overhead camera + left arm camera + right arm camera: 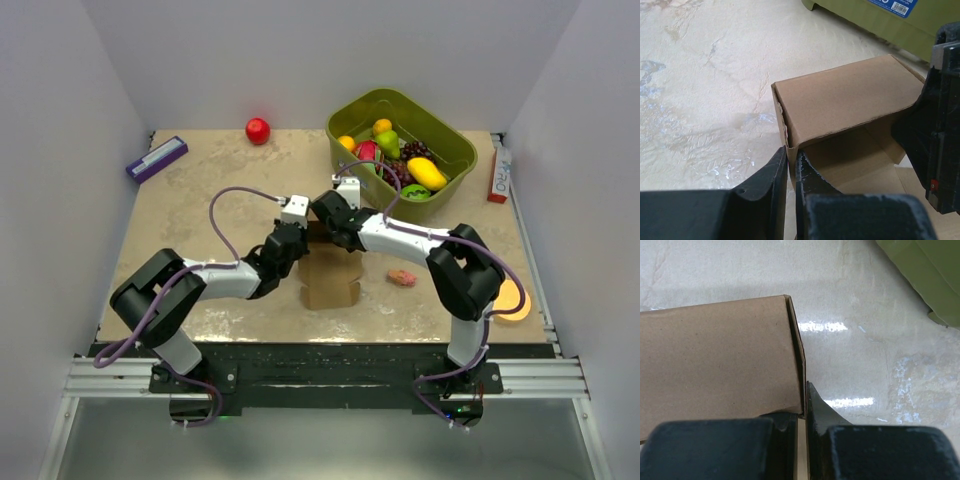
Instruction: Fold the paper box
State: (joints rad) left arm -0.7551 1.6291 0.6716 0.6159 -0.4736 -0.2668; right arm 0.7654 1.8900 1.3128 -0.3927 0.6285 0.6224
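At the middle of the table (pixel 200 190), in front of the green bin (pixel 458 160), stands the paper box (pixel 330 278), with both arms converging on its far end.

Progress: judged from these views, the box is partly formed. Its side walls are upright, and one broad panel is folded over as a roof across the far part. The left wrist view shows the near part open, the inside floor visible beneath that panel. In the overhead view a flap lies flat on the table on the near side. Raising that flap and closing the open end appear to be what is left. Whether any tabs are locked cannot be told.

Left tool (pixel 791 156): fingers brought together on the box's left wall, at the corner where the roof panel begins, one finger inside and one outside.

Right tool (pixel 801 412): fingers pinched on the edge of the opposite wall, a thin strip of card showing between them. It is also visible at the right of the left wrist view, touching the box's other side.
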